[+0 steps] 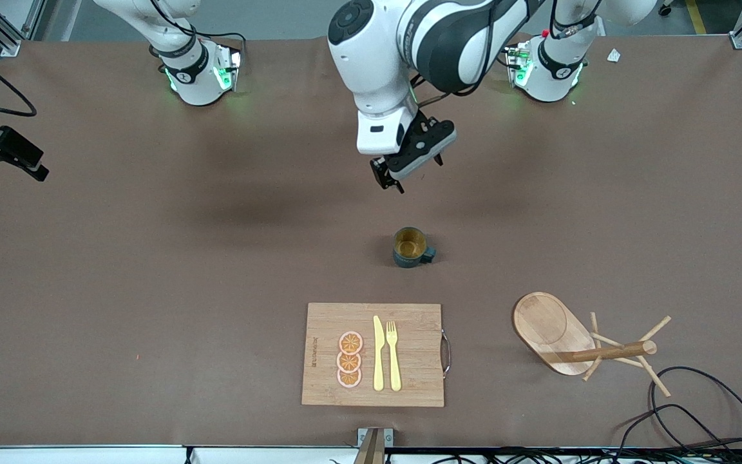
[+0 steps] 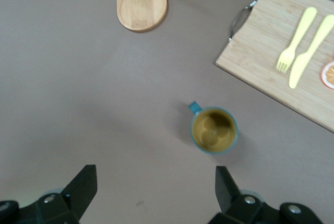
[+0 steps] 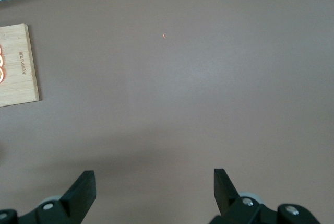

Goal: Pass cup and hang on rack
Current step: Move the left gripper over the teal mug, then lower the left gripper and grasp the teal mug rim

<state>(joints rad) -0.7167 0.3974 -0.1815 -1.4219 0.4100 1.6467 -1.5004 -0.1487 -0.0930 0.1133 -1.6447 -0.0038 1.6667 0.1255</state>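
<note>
Spread wide and empty, the left gripper (image 1: 409, 169) hangs in the air over bare table (image 1: 152, 258), short of the cup (image 1: 411, 247); its two dark fingers (image 2: 83, 187) frame the lower edge of the left wrist view with nothing between them. The cup stands upright on the table, alone, its tan inside showing and its small handle turned toward the left arm's end of the table. Nearer the front camera than the cup lies a cutting board (image 1: 409, 380) with a metal handle; on it rest a yellow knife (image 1: 378, 354), a yellow fork (image 1: 393, 356) just beside the knife, and three orange slices (image 1: 350, 359) in a row. The rack (image 1: 561, 341) lies tipped on its side toward the left arm's end of the table, its oval base tilted up, its post and thin pegs pointing toward that end, well apart from the cup. The right gripper (image 3: 154, 192) is likewise spread and empty, over bare table, with the board's corner in its wrist view; only the right arm's base and the gripper's dark fingers show in the front view.
</note>
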